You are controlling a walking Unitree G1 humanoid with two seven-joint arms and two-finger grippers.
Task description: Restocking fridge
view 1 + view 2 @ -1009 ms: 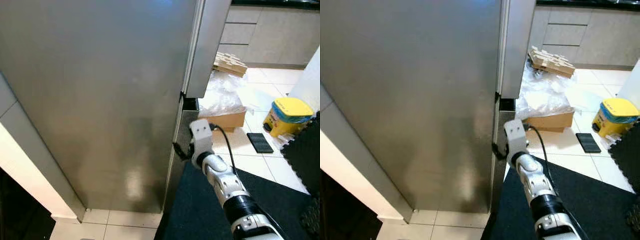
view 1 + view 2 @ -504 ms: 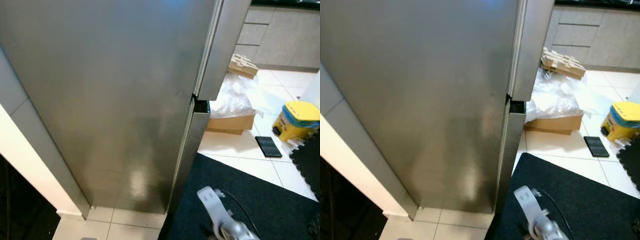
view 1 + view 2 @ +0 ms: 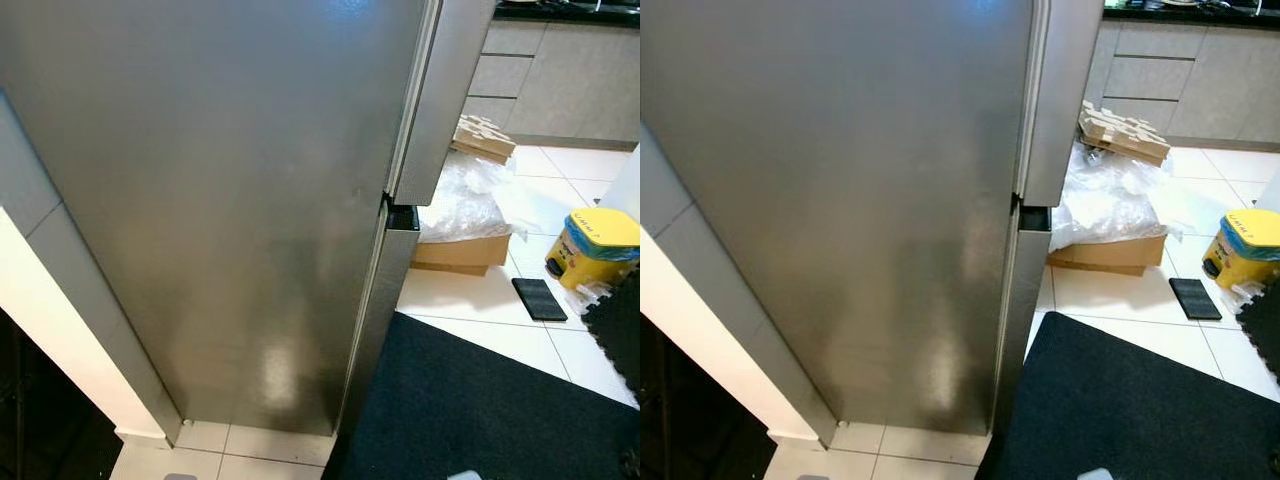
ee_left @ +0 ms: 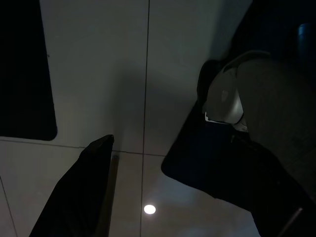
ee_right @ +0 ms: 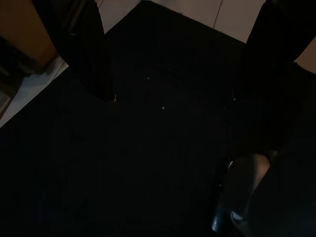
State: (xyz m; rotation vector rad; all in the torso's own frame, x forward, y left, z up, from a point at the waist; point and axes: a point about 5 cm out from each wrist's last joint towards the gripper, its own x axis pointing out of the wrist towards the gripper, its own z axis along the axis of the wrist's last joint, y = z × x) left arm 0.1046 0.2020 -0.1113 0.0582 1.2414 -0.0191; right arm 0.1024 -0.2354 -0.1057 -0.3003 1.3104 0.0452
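Right wrist view was dark: the right gripper [image 5: 177,54] hung over the black floor mat [image 5: 148,148], its two black fingers [image 5: 84,49] spread wide apart with nothing between them. Pale tile showed past the fingertips, and a brown shape off to one side of the jaws was too dim to name. A rounded grey form sat on the mat below the jaws, hard to make out.

Left wrist view was dim too. One finger of the left gripper [image 4: 81,190] crossed the white floor tiles [image 4: 123,74]; its partner could not be picked out from the dark mass alongside, so whether those jaws stood open or closed I could not tell. A pale grey-white rounded part [image 4: 224,98] lay well beyond the finger, cut by shadow.

From the head, the steel fridge [image 3: 230,200] stood shut, its top out of frame. Past its edge lay a cardboard box [image 3: 460,252] under crumpled plastic [image 3: 465,195], a yellow tub [image 3: 597,240], and a small dark flat object [image 3: 540,298] on the tiles.
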